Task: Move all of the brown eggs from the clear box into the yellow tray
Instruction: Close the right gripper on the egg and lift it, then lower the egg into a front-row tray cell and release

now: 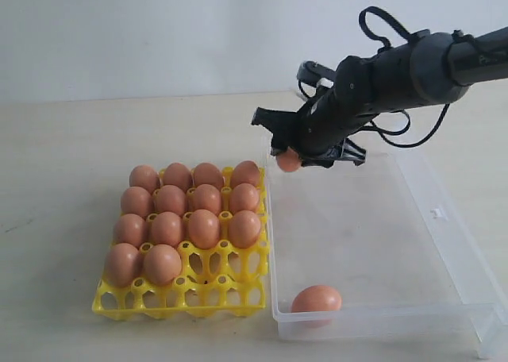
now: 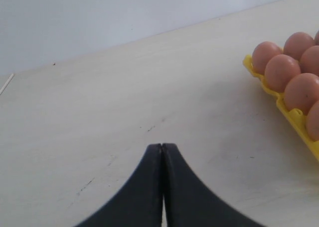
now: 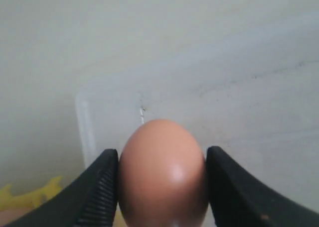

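step: carrying an egg (image 3: 163, 172) out of the box (image 1: 381, 235) | right jaws clamped on it, left jaws together | next: lower into a free tray (image 1: 206, 297) cup, release gently

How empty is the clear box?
Nearly empty: one brown egg lies inside the clear box by its near wall. A second egg is held in the right pincer above the box's far corner.

Sixteen eggs (image 1: 204, 229) are showing in all: fourteen are sitting in the one tray (image 1: 238, 297) off to the right gripper's (image 1: 290, 157) side, one is sitting between its jaws, and one is lying in the single box (image 1: 365, 235), below and well away from it.
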`<control>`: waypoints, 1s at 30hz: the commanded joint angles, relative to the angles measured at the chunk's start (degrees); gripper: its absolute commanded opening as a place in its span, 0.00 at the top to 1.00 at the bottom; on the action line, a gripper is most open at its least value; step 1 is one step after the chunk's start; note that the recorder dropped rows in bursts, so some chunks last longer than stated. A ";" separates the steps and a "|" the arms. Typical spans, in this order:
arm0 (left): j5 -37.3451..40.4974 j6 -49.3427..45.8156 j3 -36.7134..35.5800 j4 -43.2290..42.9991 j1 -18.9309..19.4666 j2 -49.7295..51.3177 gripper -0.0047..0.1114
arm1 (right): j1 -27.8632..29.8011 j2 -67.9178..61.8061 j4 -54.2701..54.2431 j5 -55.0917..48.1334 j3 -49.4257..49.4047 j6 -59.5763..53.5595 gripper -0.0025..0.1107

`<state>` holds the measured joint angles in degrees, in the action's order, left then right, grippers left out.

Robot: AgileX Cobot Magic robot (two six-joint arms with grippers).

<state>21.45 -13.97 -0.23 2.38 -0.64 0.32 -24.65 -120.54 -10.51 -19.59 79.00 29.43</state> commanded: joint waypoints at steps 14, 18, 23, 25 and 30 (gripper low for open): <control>-0.63 0.42 0.23 0.46 -0.03 -0.32 0.96 | -10.01 18.41 46.80 66.12 -41.42 2.48 0.98; -0.63 0.42 0.23 0.46 -0.03 -0.32 0.96 | -10.01 13.97 51.72 72.64 -41.42 5.72 0.98; -0.63 0.42 0.23 0.46 -0.03 -0.32 0.96 | -10.01 10.91 53.14 73.46 -41.20 11.39 0.97; -0.63 0.42 0.23 0.46 -0.03 -0.32 0.96 | -10.01 10.22 53.14 73.46 -40.66 13.91 0.92; -0.63 0.42 0.23 0.46 -0.03 -0.32 0.96 | -10.01 8.51 53.73 72.85 -37.98 22.94 0.74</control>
<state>21.45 -13.97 -0.23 2.38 -0.64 0.32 -34.62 -111.04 42.34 52.28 39.44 47.48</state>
